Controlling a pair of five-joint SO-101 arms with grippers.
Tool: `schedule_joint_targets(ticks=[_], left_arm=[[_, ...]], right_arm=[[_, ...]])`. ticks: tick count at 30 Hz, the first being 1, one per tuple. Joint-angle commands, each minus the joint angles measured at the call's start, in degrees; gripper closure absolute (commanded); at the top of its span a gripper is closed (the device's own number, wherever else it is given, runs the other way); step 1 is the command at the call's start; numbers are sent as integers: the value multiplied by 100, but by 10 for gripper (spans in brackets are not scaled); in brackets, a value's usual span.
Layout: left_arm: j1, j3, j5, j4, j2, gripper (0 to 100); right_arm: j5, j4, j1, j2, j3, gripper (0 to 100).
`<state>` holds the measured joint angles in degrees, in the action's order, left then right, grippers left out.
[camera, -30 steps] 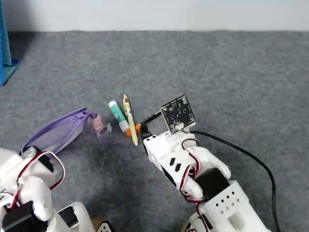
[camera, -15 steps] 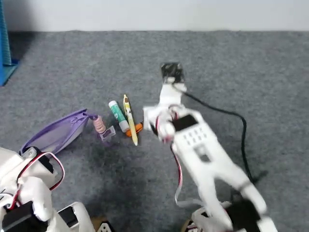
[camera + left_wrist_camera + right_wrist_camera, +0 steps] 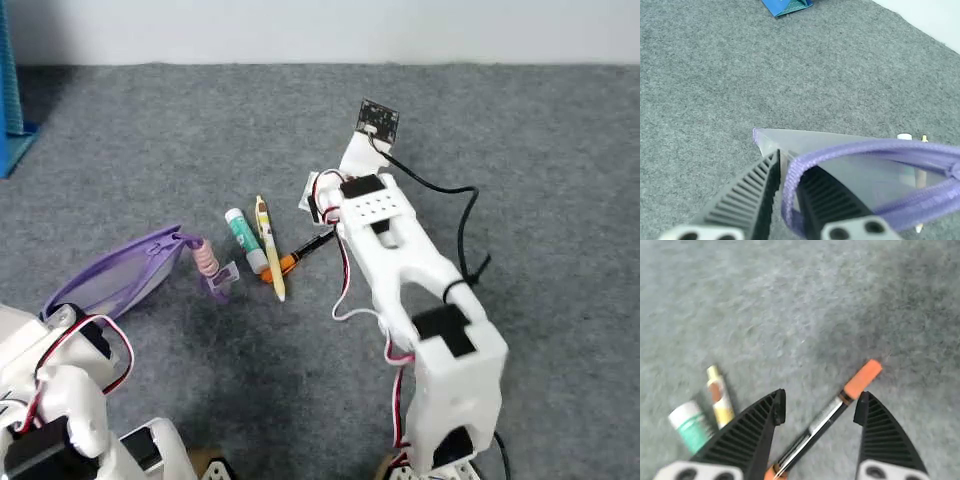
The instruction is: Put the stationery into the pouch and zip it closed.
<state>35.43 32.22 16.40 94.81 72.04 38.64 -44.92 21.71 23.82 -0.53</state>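
Orange-tipped pen (image 3: 832, 412) under right end effector (image 3: 820, 396)

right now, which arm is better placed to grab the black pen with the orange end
Right. The right gripper is open over the black orange-ended pen; the left gripper is shut on the translucent purple pouch.

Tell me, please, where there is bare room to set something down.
The widest bare stretch runs from the yellow pen to the back wall. More lies past the cable of the right arm. It is crowded between the pouch and that arm: glue stick, black pen.
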Motion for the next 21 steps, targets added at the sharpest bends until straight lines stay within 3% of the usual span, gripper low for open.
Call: schedule_joint_targets(ticks=[1, 12, 21], left_arm=[[9, -180, -62, 0, -35, 988], [9, -180, -62, 158, -35, 988], [0, -180, -53, 158, -35, 988]], right_arm=[[79, -13, -84, 295, -633, 767], [70, -57, -110, 1033, -932, 768], [79, -1112, -338, 1015, -1055, 783]])
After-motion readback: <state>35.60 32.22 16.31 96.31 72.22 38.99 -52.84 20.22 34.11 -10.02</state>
